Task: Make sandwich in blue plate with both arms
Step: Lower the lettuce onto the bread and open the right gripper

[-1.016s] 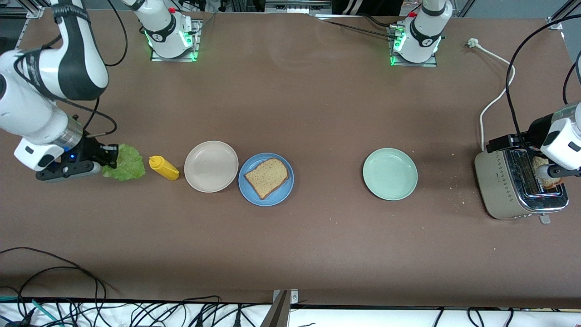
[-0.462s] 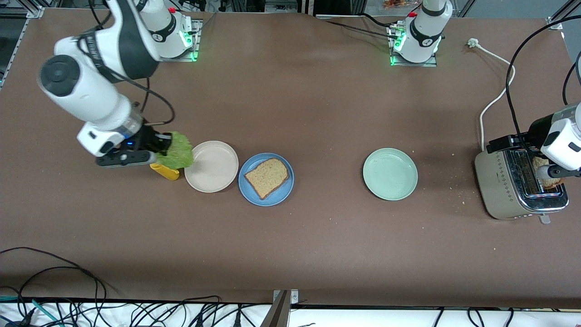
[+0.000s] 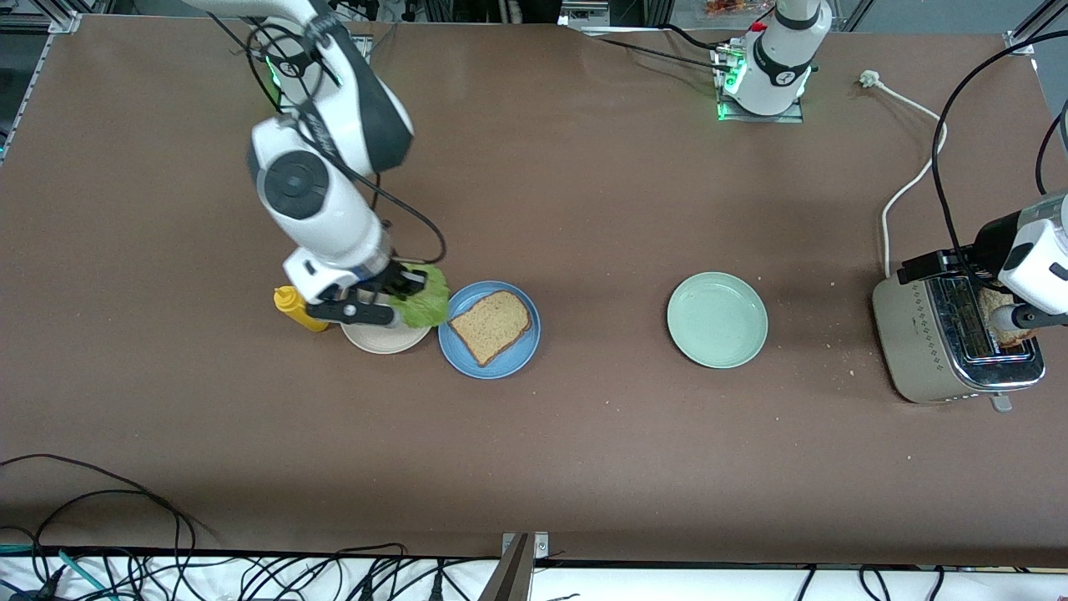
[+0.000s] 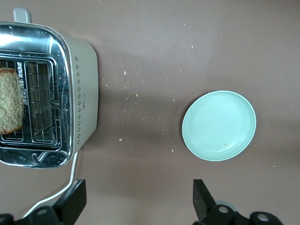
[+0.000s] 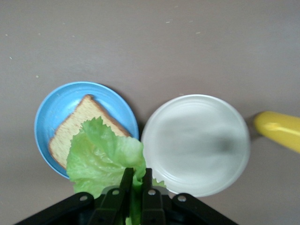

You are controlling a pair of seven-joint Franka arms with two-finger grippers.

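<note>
Left wrist camera: toaster, mint-green plate and open gripper fingers over the brown table.

The left gripper (image 4: 138, 206) is open, its two black fingers (image 4: 71, 202) set wide apart at the picture's edge, holding nothing. Below it lies the brown table (image 4: 154, 51), scattered with fine crumbs. A silver toaster (image 4: 70, 96) with two slots stands on the table; one slot holds a slice of brown bread (image 4: 9, 101), the other slot is vacant. A white cord (image 4: 47, 197) runs from the toaster's base. A pale mint-green plate (image 4: 219, 125) sits well apart from the toaster, upright and bare.
</note>
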